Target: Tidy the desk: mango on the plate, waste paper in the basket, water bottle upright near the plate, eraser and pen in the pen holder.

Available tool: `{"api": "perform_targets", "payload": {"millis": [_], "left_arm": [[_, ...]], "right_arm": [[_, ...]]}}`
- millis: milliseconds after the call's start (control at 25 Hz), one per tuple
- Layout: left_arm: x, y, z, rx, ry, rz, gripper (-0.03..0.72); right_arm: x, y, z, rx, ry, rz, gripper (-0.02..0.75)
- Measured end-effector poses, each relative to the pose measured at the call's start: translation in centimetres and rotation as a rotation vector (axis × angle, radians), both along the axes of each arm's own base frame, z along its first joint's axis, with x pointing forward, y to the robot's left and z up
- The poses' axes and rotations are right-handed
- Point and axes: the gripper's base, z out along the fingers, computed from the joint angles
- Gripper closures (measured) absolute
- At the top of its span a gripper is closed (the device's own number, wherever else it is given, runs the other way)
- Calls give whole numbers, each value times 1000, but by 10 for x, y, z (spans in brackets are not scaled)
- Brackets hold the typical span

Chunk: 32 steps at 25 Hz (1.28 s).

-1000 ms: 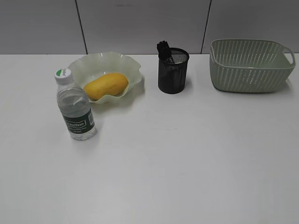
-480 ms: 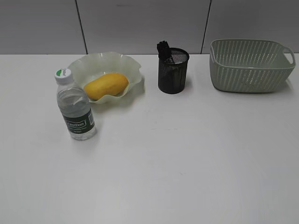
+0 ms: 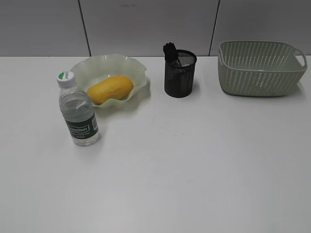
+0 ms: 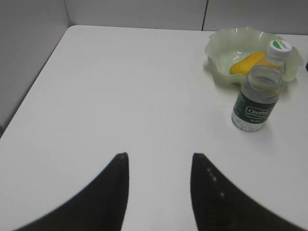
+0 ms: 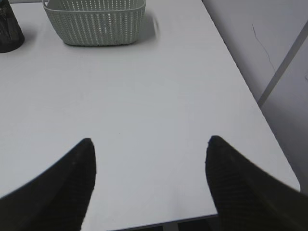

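Observation:
The mango (image 3: 110, 89) lies in the wavy green plate (image 3: 127, 63) at the back left of the desk (image 3: 194, 165). The water bottle (image 3: 77, 110) stands upright just in front of the plate; it also shows in the left wrist view (image 4: 258, 89). The black mesh pen holder (image 3: 180, 75) holds a dark pen (image 3: 169, 51). The woven basket (image 3: 260, 68) stands at the back right. The waste paper and eraser are not visible. My left gripper (image 4: 160, 156) is open and empty, above bare desk. My right gripper (image 5: 149, 142) is open and empty near the desk's front right edge.
The desk's right edge and front corner show in the right wrist view (image 5: 269, 139), with a grey wall beyond. A grey wall runs along the desk's left side (image 4: 29, 43). Neither arm shows in the exterior view.

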Motion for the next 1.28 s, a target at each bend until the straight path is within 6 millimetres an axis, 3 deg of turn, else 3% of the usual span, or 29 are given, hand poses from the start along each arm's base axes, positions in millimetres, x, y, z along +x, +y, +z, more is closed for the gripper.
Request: {"api": "perform_targets", "payload": {"millis": [1280], "left_arm": [[0,0,0,0,0,0,369]], "right_arm": [[0,0,0,0,0,0,175]]}}
